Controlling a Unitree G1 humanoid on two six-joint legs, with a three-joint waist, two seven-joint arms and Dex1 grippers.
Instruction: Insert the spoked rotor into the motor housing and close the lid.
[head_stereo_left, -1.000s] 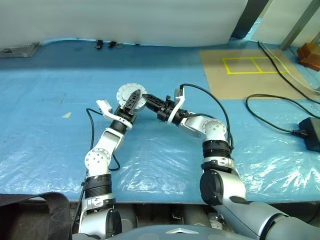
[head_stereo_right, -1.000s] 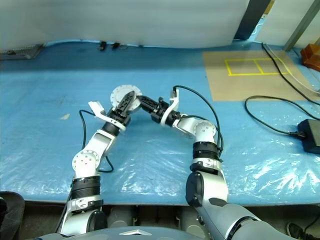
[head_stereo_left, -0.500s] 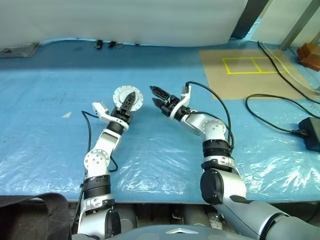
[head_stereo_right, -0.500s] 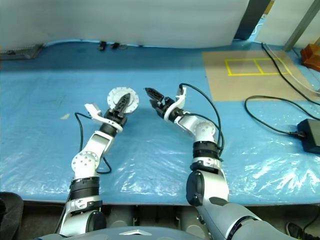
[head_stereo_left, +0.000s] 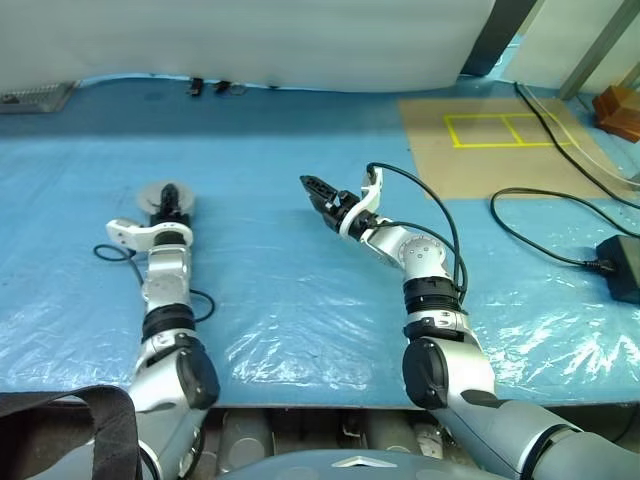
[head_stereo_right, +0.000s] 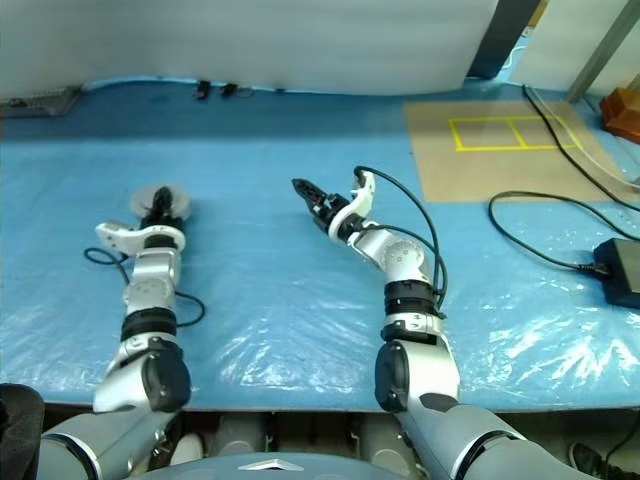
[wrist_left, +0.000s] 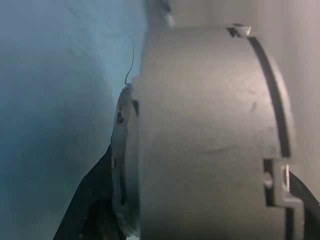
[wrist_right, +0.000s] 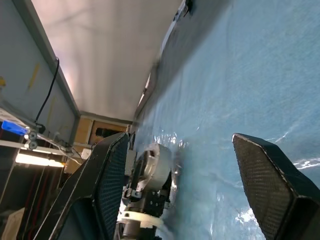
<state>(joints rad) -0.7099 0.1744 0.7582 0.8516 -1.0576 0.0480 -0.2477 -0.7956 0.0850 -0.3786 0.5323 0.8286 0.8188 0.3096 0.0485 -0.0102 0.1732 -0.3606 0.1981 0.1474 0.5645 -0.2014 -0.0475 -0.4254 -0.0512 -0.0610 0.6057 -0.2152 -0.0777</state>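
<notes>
Fingers of the left gripper are clamped across a round silver-grey casing, the motor housing, one black finger lying over its upper face. In the left wrist view the housing's thick metal side wall sits right between the fingers, with the lid seam showing as a thin gap at one edge; the lid looks shut or nearly so, though I cannot be sure. Right gripper hangs well apart from it, over the blue plastic sheet, fingers spread wide and holding nothing.

Handling, as a judgement: solid metal, so stiff and fairly heavy for its size, with smooth sides that could slip. Pinching across the flat faces, as now, seems safest. The hinge side is best left free. I cannot make out the spoked rotor.
</notes>
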